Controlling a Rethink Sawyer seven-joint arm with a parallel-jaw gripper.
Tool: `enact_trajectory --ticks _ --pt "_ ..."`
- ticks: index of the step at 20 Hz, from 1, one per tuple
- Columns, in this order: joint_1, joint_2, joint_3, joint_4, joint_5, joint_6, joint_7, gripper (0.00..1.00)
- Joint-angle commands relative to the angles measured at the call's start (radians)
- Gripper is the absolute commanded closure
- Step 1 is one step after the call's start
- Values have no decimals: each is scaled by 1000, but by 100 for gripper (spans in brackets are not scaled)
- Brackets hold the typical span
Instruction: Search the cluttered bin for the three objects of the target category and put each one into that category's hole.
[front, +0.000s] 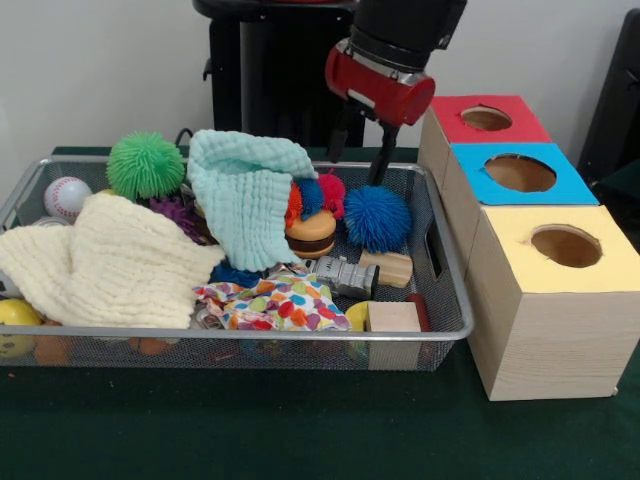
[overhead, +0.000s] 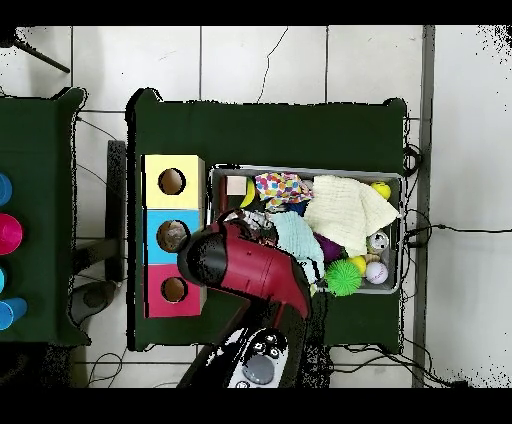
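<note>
The wire mesh bin (front: 445, 262) is full of cloths and toys; it also shows in the overhead view (overhead: 395, 178). No see-through bottle shows clearly; any are hidden under the clutter. The blue-faced box (front: 470, 160) stands in the middle of the box row, its round hole (front: 520, 172) facing up; the hole also shows from above (overhead: 172, 236). My gripper (front: 358, 168) hangs from the red and black arm (front: 385, 75) over the bin's far right corner, just behind a blue spiky ball (front: 377, 217). Its two dark fingers stand apart with nothing between them. In the overhead view the arm (overhead: 250, 270) hides the gripper.
In the bin lie a cream cloth (front: 110, 265), a mint cloth (front: 245, 195), a dotted cloth (front: 280, 300), a green spiky ball (front: 146, 165), a baseball (front: 66, 197), a metal can (front: 343, 274) and wooden blocks (front: 393, 318). The red-faced box (front: 450, 110) and yellow-faced box (front: 540, 310) flank the blue one.
</note>
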Motion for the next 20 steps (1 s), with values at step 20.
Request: enact_trajectory --ticks 20 --pt "-40 134 170 122 -27 -127 100 0"
